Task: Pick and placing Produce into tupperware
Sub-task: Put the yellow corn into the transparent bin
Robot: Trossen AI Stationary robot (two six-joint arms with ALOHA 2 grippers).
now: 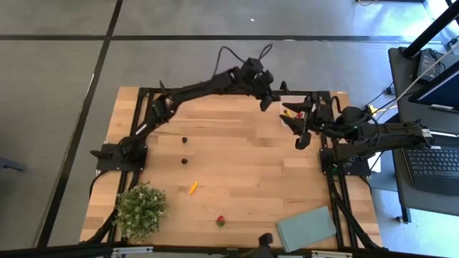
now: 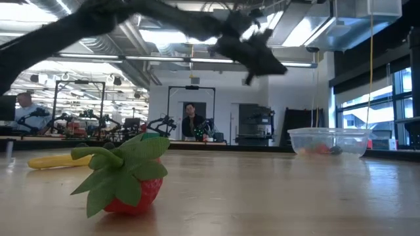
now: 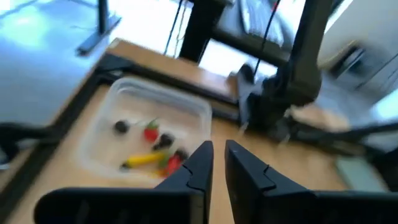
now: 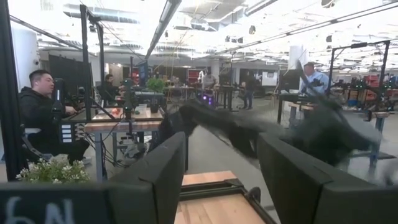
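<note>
The left gripper (image 3: 217, 163) hangs in the air above the far edge of the table (image 1: 244, 165), just beside the clear tub (image 3: 155, 134). Its two fingers stand nearly together with a thin gap between them, and nothing is held in that gap. The left arm reaches in a long arc from its base at the table's left edge over to the far right corner.

The right gripper (image 4: 221, 180) has its fingers clearly apart and empty. It is lifted off the wood near the same far right corner, next to the tub, with the arm stretched in from the right edge.

The tub sits at the far right corner. Inside lie dark berries, small red fruits and a yellow piece. More produce is loose on the wood: two dark berries (image 1: 185, 140) toward the left middle, a yellow sliver (image 1: 193, 188) nearer the front, and a strawberry (image 2: 128, 176) by the front edge.
</note>
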